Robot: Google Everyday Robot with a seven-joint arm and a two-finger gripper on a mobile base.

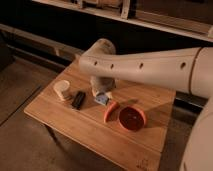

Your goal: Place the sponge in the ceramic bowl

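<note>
The sponge (103,99), a small blue-grey block with a pale edge, sits at the tip of my gripper (101,95), well above the wooden table (75,130). The gripper points down from the big cream arm, which reaches in from the right, and it is shut on the sponge. The ceramic bowl (132,118), red-orange with a dark red inside, stands on the table to the right of the sponge and a little nearer the front edge. The arm's wrist hides the top of the sponge.
A curved orange strip (110,111) lies between the sponge and the bowl. A black flat oblong object (78,99) and a small cream cup (62,90) stand to the left. Dark shelving runs behind the table.
</note>
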